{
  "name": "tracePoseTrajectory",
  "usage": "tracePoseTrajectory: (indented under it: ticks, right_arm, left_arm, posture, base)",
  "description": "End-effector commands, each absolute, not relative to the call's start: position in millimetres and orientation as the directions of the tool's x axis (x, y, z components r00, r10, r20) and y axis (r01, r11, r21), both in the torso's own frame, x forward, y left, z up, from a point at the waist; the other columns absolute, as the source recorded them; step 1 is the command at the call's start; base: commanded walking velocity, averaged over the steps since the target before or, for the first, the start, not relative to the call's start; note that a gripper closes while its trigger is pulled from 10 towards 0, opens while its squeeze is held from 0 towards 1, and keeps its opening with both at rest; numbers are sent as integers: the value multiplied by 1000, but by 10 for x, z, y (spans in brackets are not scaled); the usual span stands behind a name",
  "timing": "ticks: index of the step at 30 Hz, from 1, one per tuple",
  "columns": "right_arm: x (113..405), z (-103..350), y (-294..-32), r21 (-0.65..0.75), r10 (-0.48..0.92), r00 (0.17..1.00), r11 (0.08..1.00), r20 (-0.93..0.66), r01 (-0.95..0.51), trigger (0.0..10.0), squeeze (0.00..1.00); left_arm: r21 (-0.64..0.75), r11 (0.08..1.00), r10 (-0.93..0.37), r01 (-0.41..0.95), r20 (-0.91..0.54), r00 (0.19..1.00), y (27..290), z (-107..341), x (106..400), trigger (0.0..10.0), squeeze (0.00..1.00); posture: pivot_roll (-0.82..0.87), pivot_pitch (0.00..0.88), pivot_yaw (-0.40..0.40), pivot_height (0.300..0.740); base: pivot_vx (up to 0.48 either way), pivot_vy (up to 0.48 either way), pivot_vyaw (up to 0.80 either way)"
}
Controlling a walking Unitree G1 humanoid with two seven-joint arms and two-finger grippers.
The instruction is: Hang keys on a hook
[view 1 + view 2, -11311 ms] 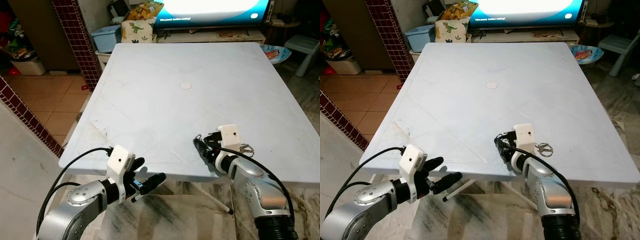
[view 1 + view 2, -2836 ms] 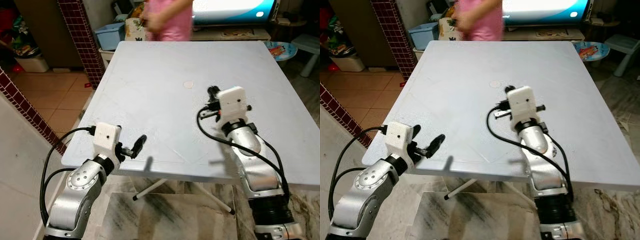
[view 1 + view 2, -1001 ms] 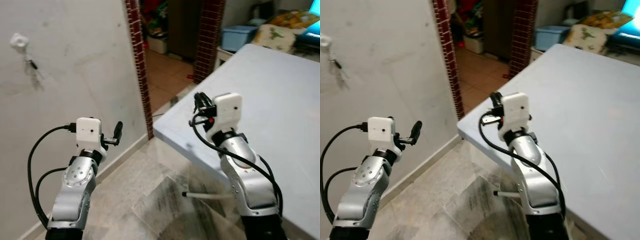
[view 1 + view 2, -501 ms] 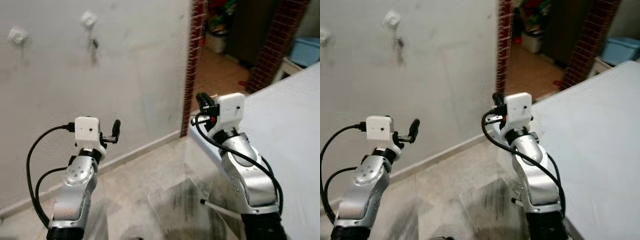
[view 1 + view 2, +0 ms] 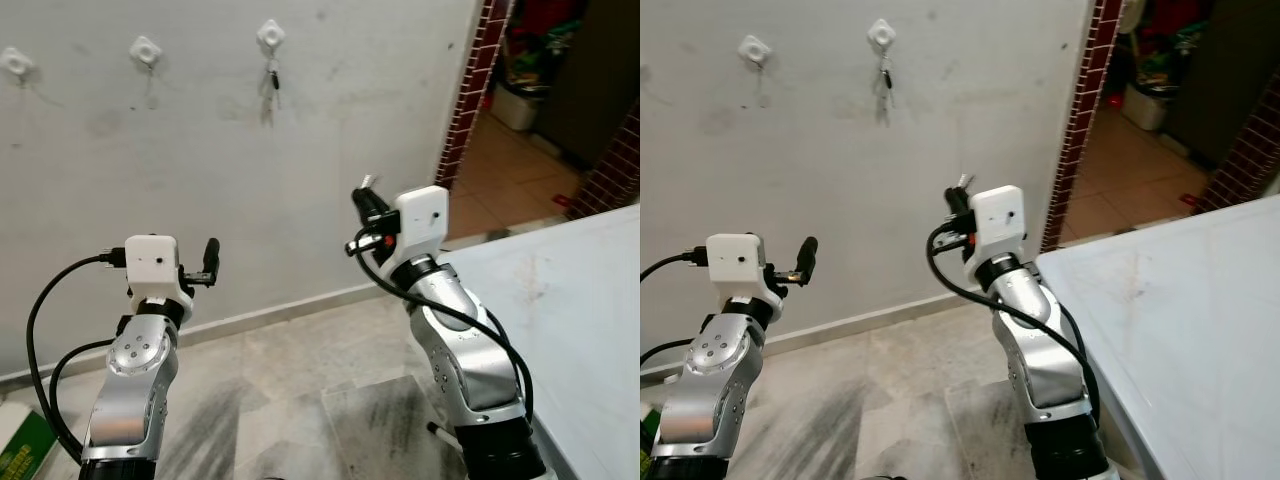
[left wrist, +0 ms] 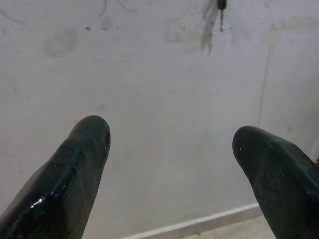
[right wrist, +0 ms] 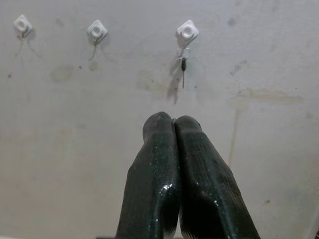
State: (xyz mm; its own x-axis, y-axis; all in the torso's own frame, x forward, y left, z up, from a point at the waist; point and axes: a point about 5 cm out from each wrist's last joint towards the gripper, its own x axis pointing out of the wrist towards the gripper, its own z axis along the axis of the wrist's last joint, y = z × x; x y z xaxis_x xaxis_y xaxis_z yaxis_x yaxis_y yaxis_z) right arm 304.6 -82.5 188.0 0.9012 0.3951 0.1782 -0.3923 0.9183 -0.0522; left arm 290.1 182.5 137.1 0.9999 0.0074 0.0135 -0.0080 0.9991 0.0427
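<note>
Three white hooks are fixed high on the grey wall: one at the left (image 5: pixel 14 62), one in the middle (image 5: pixel 146 49) and one at the right (image 5: pixel 270 35). A small dark key-like item (image 7: pixel 183 64) hangs from the right hook (image 7: pixel 187 31). My right gripper (image 5: pixel 365 200) is raised toward the wall, still well short of it. It is shut, and a small silvery bit of the keys (image 5: pixel 367 181) pokes out at its tips. In the right wrist view the fingers (image 7: pixel 194 164) are pressed together below the hooks. My left gripper (image 5: pixel 210 262) is held up, open and holding nothing.
A red brick pillar (image 5: pixel 468 95) and a doorway stand right of the wall. The white table's corner (image 5: pixel 570 300) lies at the right, close behind my right arm. A green box (image 5: pixel 20 452) sits on the marble floor (image 5: pixel 300 400) at the lower left.
The camera has swung further left, so the wall with the hooks is now in front and the table has slid to the right. Both arms keep their raised pose.
</note>
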Motion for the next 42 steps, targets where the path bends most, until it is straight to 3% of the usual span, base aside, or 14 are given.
tracePoseTrajectory:
  ticks: [1,15,24,42]
  right_arm:
    - [3048,1891,-858,-55,380,906,925,187,-377,10000,0]
    - [3069,1899,-858,-51,383,903,923,194,-380,10000,0]
    - [3063,1887,-891,-38,372,910,928,185,-372,10000,0]
    - [3072,1903,-910,-48,374,909,927,183,-372,10000,0]
  left_arm:
    - [48,999,-1,1,11,1000,1804,1375,2923,10000,0]
    - [41,999,-8,8,2,1000,1801,1361,2923,10000,0]
    - [26,1000,-5,5,-8,1000,1798,1349,2924,10000,0]
    - [14,1000,-8,8,-11,1000,1792,1344,2946,10000,0]
  posture:
    - [28,24,43,740]
    - [30,23,41,740]
    - [20,30,41,740]
    - [9,33,35,740]
  base:
    - [0,0,744]
    - [0,0,731]
    - [0,0,0]
    - [0,363,0]
